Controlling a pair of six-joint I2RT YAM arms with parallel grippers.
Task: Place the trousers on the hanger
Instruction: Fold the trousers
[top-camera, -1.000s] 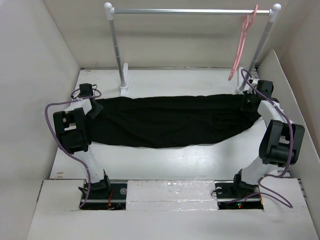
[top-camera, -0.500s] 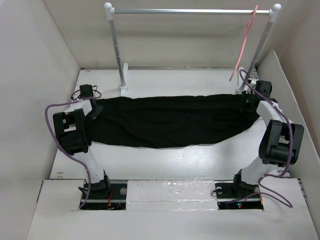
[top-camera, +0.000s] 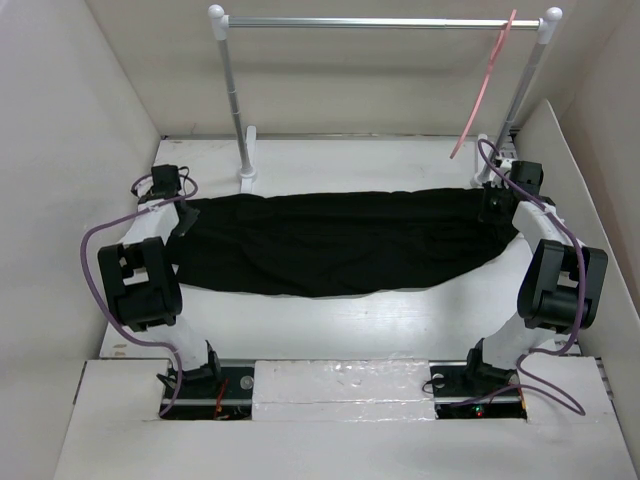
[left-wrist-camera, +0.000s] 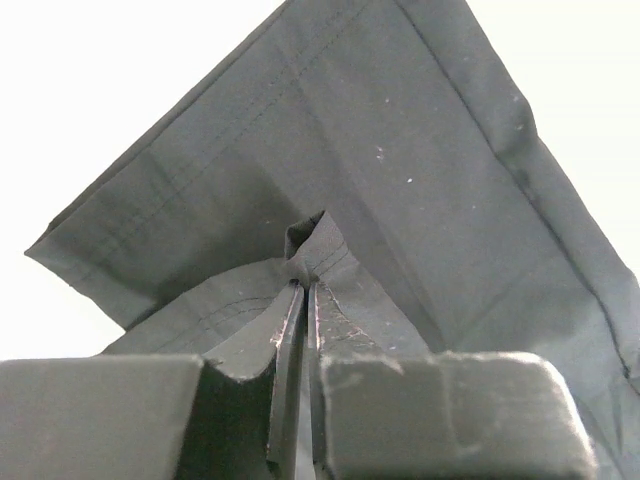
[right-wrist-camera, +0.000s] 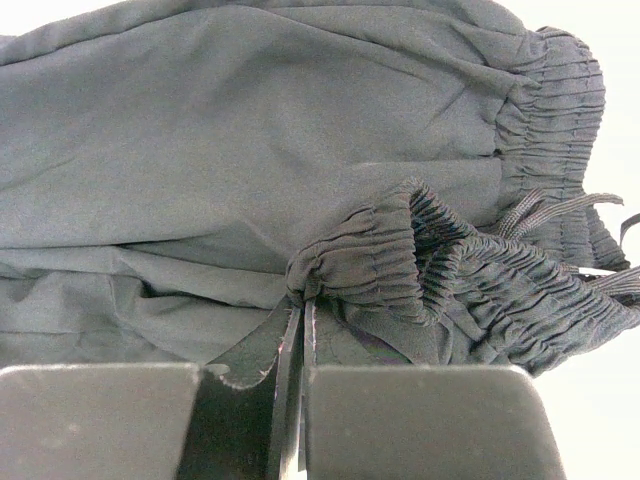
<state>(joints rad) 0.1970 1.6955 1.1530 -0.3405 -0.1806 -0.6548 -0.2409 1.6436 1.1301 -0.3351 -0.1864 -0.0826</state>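
Observation:
The black trousers (top-camera: 340, 245) lie stretched left to right across the white table. My left gripper (top-camera: 183, 215) is shut on the leg-hem end; in the left wrist view the fingers (left-wrist-camera: 300, 300) pinch a fold of the hem (left-wrist-camera: 320, 245). My right gripper (top-camera: 492, 205) is shut on the waistband end; in the right wrist view it (right-wrist-camera: 300, 310) grips the elastic waistband (right-wrist-camera: 380, 255), with the drawstring (right-wrist-camera: 545, 210) beside it. The pink hanger (top-camera: 482, 90) hangs by its hook from the right end of the rail, tilted, above and behind the right gripper.
A silver rail (top-camera: 380, 22) on two white posts (top-camera: 232, 95) stands at the back of the table. White walls (top-camera: 80, 150) close in both sides. The right post's base (top-camera: 490, 170) is close behind the right gripper.
The left arm has risen a little. The hanger has swung on the rail and now shows edge-on. The right gripper stays put.

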